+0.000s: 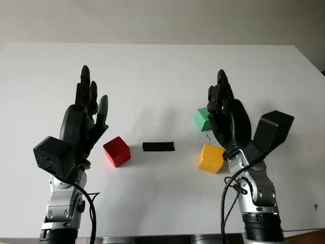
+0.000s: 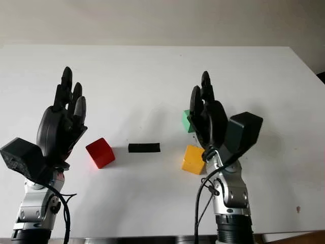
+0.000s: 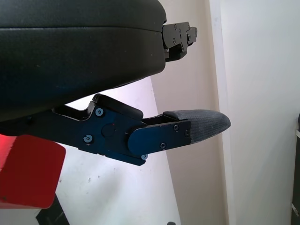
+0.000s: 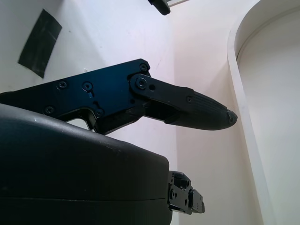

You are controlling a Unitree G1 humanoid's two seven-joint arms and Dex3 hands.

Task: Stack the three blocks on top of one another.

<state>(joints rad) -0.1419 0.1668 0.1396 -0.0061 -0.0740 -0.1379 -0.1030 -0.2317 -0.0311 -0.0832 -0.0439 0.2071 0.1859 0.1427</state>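
White table [image 1: 152, 66] lies bare beyond both empty, uncurled hands and three separate blocks.

Left hand [image 1: 84, 122] and right hand [image 1: 227, 119] are both raised, open, holding nothing.

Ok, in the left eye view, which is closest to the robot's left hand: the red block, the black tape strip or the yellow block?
From the open left hand:
1. Red cube block, just beside it.
2. Black tape strip, at the table's middle.
3. Yellow cube block, across by the right hand.
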